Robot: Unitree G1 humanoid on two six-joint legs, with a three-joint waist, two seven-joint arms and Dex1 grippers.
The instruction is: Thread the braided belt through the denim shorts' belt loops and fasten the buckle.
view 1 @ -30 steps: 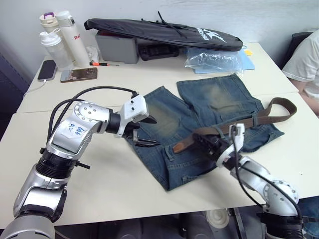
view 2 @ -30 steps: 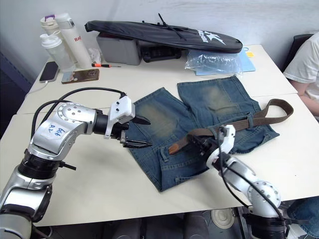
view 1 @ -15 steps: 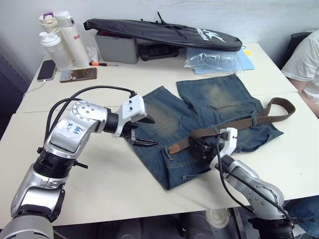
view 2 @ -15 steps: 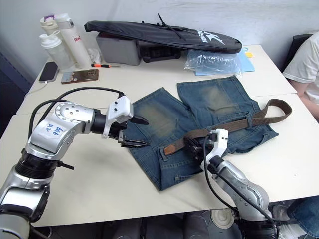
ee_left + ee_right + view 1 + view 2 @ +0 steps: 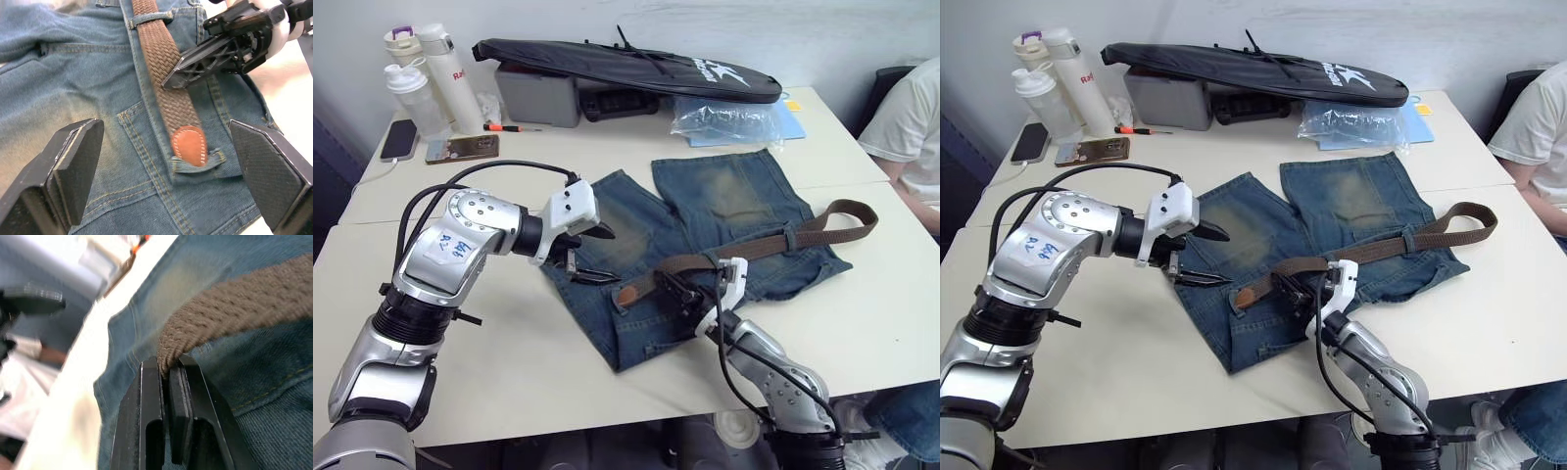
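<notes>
The left gripper (image 5: 592,257) hovered just over the waist of the shorts (image 5: 724,201), its black fingers (image 5: 73,161) spread wide with nothing between them, probably waiting to take the belt's tip as it came out of a loop. Below it the shorts lay flat on the white table (image 5: 509,372), waistband toward the robot, so the loops faced both arms; the denim was faded blue with pale yellowish patches on the legs and tan stitching along the seams. The belt (image 5: 773,242) ran along the waistband: a narrow brown woven strap whose rounded tan leather tip (image 5: 190,145) sat at the mouth of one loop (image 5: 198,164), with another loop (image 5: 151,18) crossing it further back. The right gripper (image 5: 674,291) was clamped on the strap behind that tip, pads pinching the weave edge-on, likely to push it along. To the right the belt's free length curled off the shorts onto the table near a person's sleeve (image 5: 906,117).
</notes>
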